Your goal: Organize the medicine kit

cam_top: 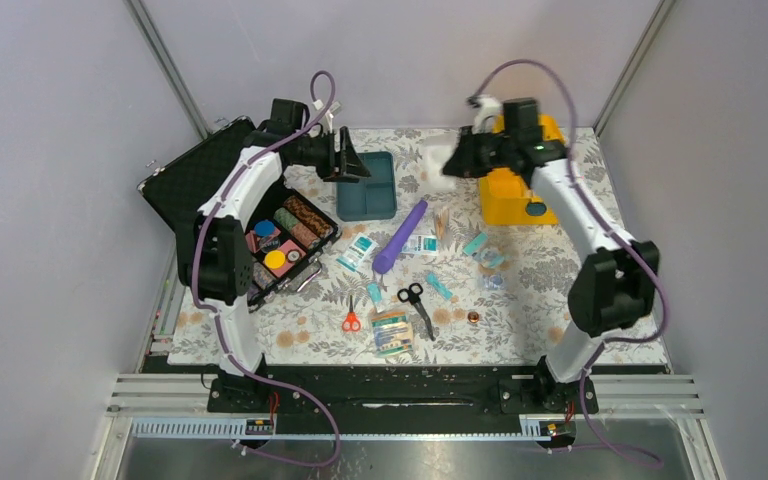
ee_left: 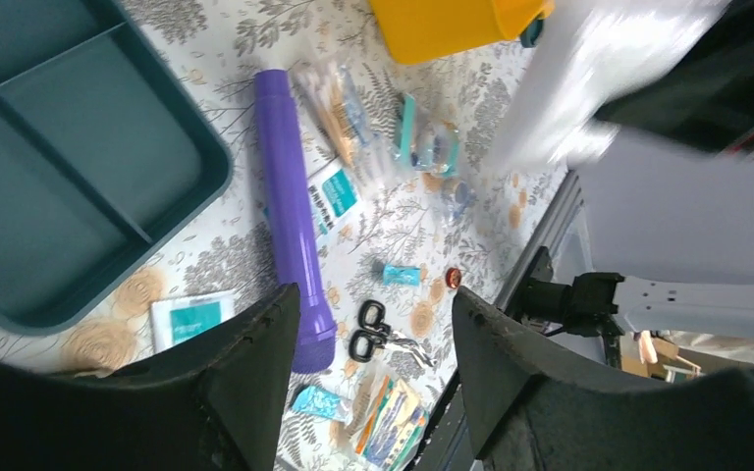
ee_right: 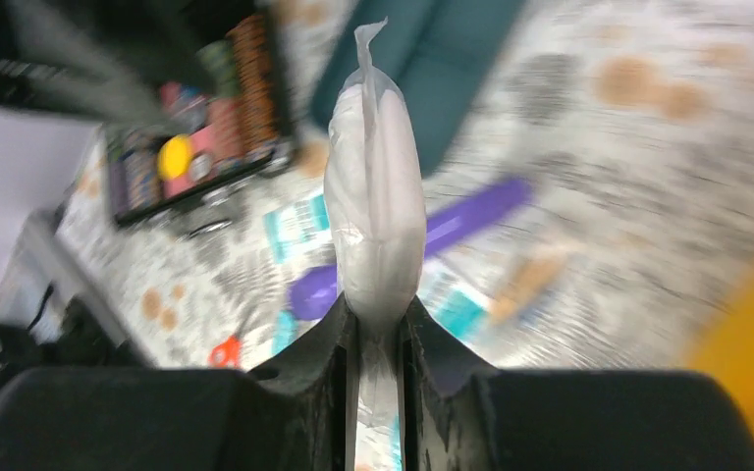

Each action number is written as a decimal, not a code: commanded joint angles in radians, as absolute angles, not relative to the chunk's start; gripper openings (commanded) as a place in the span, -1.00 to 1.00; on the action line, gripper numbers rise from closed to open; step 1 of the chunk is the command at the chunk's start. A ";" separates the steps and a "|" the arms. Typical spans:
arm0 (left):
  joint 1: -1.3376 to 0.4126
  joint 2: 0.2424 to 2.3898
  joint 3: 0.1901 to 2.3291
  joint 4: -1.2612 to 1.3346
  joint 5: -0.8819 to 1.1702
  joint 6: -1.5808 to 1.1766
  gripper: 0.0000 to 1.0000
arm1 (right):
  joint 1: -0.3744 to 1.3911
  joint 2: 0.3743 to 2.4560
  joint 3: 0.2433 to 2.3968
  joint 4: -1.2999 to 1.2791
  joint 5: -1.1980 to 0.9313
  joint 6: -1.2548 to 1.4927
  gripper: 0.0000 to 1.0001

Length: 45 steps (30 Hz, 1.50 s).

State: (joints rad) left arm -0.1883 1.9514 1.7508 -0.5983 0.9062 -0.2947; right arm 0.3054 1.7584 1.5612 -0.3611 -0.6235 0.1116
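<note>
The yellow medicine kit [cam_top: 516,196] stands at the back right of the mat; a corner of it shows in the left wrist view [ee_left: 452,25]. Its teal divided tray [cam_top: 367,185] lies apart on the mat at back centre, also in the left wrist view [ee_left: 69,186]. My right gripper [cam_top: 452,160] is shut on a white plastic packet [ee_right: 377,196] and holds it in the air between the kit and the tray. My left gripper [cam_top: 348,160] is open and empty, held above the tray's far left edge.
An open black hard case [cam_top: 278,245] with colourful rolls sits at the left. On the mat lie a purple torch [cam_top: 400,236], black scissors [cam_top: 415,300], red scissors [cam_top: 351,318], a plaster pack [cam_top: 392,332], sachets [cam_top: 357,252] and small teal packets [cam_top: 438,286].
</note>
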 commanded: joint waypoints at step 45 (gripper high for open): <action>-0.196 1.821 1.674 -0.726 0.685 -0.090 0.22 | -0.140 2.149 1.958 -0.787 -0.011 -0.468 -0.02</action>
State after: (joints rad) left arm -0.1970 1.8782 1.6730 -0.7303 0.7013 -0.1051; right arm -0.1387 2.1441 1.8854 -0.7887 -0.0593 -0.4187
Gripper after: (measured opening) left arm 0.611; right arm 0.378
